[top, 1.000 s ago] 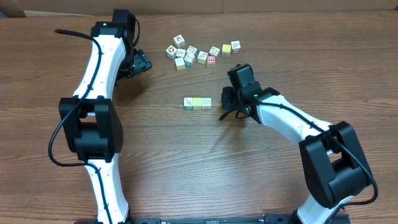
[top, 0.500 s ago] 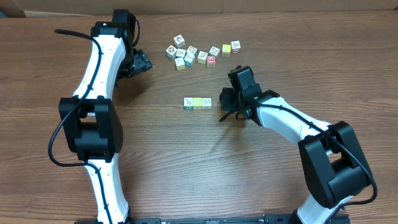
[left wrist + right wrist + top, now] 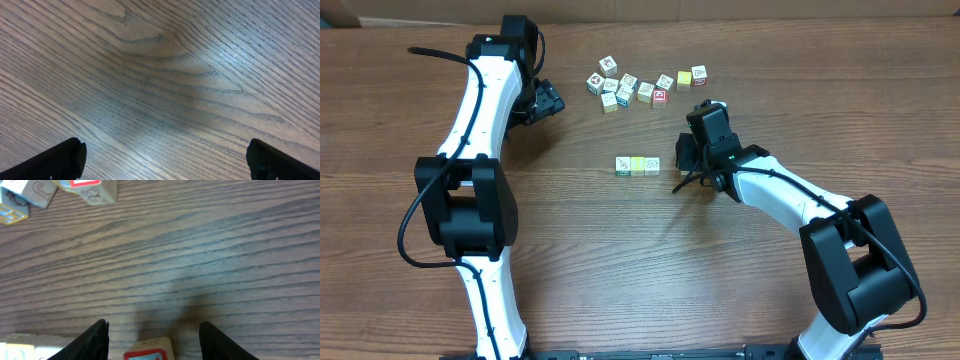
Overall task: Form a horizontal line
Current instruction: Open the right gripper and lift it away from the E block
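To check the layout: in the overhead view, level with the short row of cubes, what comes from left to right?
left arm → white-green cube → pale yellow cube → whitish cube → right arm

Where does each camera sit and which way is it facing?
Overhead: above the table, facing down; left arm and right arm show.
Left wrist: on the left arm, facing wood grain; its spread fingertips show.
Right wrist: on the right arm, facing the red-faced cube between its fingertips.
Shared: overhead and right wrist both show that cube and the loose cluster.
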You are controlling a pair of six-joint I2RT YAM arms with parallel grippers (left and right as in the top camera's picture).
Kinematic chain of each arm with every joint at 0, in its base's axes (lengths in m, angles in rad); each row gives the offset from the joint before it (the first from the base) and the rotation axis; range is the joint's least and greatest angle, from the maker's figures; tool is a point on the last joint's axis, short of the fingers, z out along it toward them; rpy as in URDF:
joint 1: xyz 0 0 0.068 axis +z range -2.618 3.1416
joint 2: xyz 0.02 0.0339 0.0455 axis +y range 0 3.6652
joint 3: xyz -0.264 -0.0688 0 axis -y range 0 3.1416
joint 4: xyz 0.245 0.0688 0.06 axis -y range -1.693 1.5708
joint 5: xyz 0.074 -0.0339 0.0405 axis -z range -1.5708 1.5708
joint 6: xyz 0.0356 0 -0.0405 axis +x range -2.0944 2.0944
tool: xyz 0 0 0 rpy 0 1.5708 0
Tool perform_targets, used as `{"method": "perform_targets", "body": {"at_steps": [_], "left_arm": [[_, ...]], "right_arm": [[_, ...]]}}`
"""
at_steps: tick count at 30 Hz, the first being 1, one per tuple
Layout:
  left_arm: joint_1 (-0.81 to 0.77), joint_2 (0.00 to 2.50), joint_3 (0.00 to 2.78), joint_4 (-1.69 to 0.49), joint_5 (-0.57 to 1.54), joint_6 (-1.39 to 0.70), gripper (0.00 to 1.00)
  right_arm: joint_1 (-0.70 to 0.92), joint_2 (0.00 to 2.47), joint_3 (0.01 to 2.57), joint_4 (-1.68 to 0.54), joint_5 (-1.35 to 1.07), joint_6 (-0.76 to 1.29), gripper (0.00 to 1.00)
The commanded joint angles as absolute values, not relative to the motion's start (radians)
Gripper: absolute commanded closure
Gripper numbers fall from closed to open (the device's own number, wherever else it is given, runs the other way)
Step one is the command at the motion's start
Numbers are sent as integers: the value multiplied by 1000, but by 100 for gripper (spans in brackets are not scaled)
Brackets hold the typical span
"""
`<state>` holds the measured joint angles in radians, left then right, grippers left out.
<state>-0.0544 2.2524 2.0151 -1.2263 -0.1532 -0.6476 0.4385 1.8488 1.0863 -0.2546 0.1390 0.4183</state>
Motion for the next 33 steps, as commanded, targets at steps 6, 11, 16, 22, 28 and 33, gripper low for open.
{"method": "perform_targets", "body": {"at_steps": [6,11,16,22,28,33], "left_arm": [[-57,2263,2033,-1225,-157,-639,0],[-57,2263,2033,-1225,-157,-639,0],[-57,2263,2033,-1226,-157,-639,0],[-57,2263,2033,-1225,-157,-639,1],[-57,2263,2033,-1225,-157,-639,0],[-57,2263,2033,-1225,-157,-639,0]], "right_arm": [[437,1843,1066,-247,226,424,49],[437,1843,1066,-248,232,424,53],[437,1843,1066,-263,269,424,59],[437,1843,1066,-284,300,449,62],[437,1843,1066,-304,307,449,63],[437,1843,1066,-309,315,449,65]]}}
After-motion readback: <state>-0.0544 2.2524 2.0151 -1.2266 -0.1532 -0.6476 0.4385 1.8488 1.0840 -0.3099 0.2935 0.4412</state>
